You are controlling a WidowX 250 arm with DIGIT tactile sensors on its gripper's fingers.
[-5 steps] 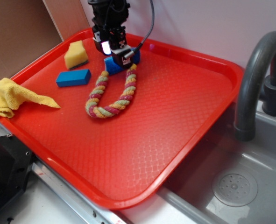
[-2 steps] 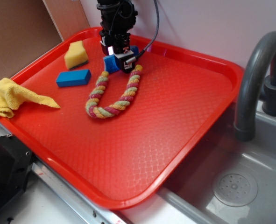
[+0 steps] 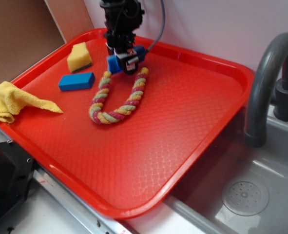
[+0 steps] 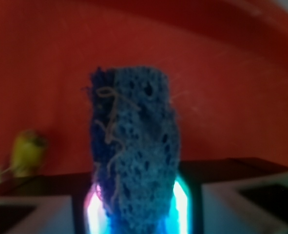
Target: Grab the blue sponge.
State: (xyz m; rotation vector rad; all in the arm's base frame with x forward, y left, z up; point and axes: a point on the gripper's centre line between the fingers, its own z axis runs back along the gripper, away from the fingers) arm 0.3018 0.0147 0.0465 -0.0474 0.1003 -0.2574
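My fingers (image 3: 125, 59) are squeezed shut on the blue sponge (image 3: 115, 62), held just above the rope (image 3: 115, 100) near the tray's (image 3: 202, 122) back edge. It looks soft, light, squishy.

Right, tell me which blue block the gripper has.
The porous blue sponge, clamped in the gripper above the rope; the smooth blue block lies untouched.

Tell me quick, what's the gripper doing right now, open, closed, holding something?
Gripper: closed on the blue sponge, which sits pinched between the fingers above the red tray.
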